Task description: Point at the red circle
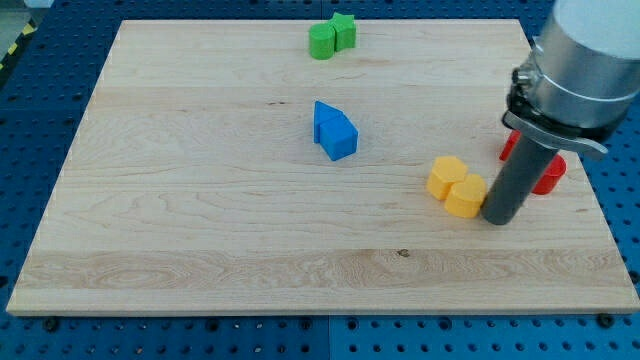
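Observation:
The red circle (549,174) lies near the board's right edge, partly hidden behind my rod. Another red block (509,146) peeks out just left of the rod, its shape hidden. My tip (497,218) rests on the board just below and left of the red circle, touching or almost touching the right side of the yellow blocks (457,185).
Two yellow blocks sit together left of the tip. Two blue blocks (333,130) lie joined at the board's middle. A green circle (321,41) and a green star (344,31) sit at the top edge. The wooden board (200,200) lies on a blue perforated table.

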